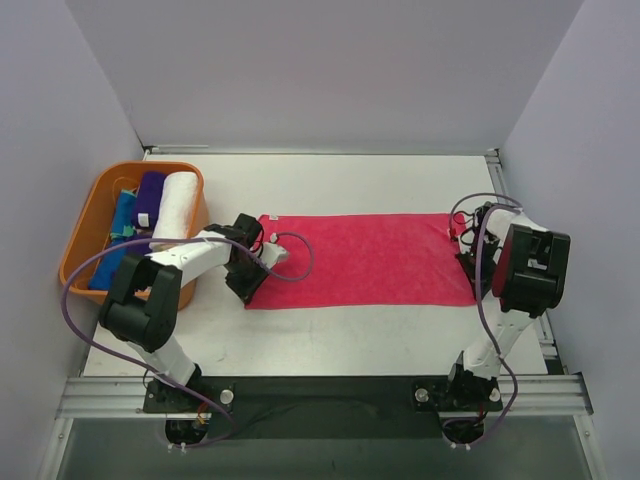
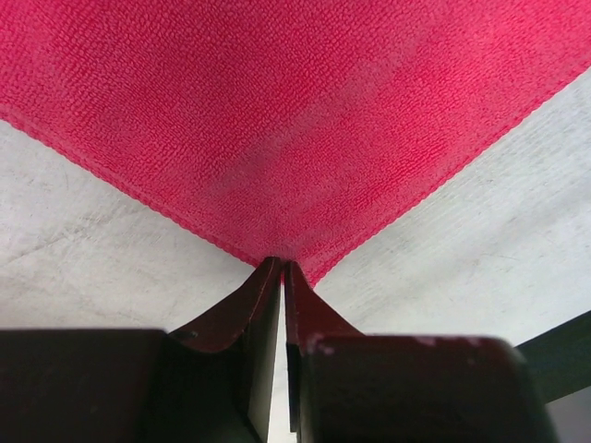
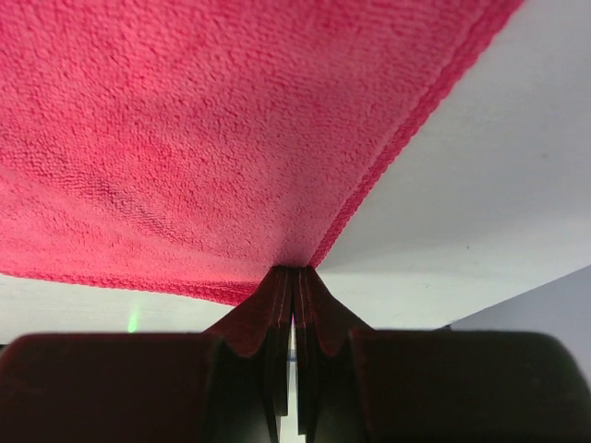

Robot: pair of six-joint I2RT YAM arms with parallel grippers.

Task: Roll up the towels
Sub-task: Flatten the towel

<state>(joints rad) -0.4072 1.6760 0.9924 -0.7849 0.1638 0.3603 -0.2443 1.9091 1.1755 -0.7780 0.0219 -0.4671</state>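
A hot pink towel (image 1: pixel 360 260) lies flat and spread lengthwise across the middle of the table. My left gripper (image 1: pixel 244 288) is at its left end, shut on a corner of the towel (image 2: pixel 295 111); the left gripper's (image 2: pixel 282 263) tips pinch the hemmed point. My right gripper (image 1: pixel 470 280) is at the right end, and the right wrist view shows that gripper (image 3: pixel 295 269) shut tight on a corner of the pink cloth (image 3: pixel 203 120). Rolled towels stand in the basket: white (image 1: pixel 178 205), dark purple (image 1: pixel 150 195) and teal (image 1: pixel 122 215).
An orange plastic basket (image 1: pixel 85 225) sits at the table's left edge, close behind my left arm. White walls close in the back and both sides. A metal rail (image 1: pixel 320 392) runs along the near edge by the arm bases.
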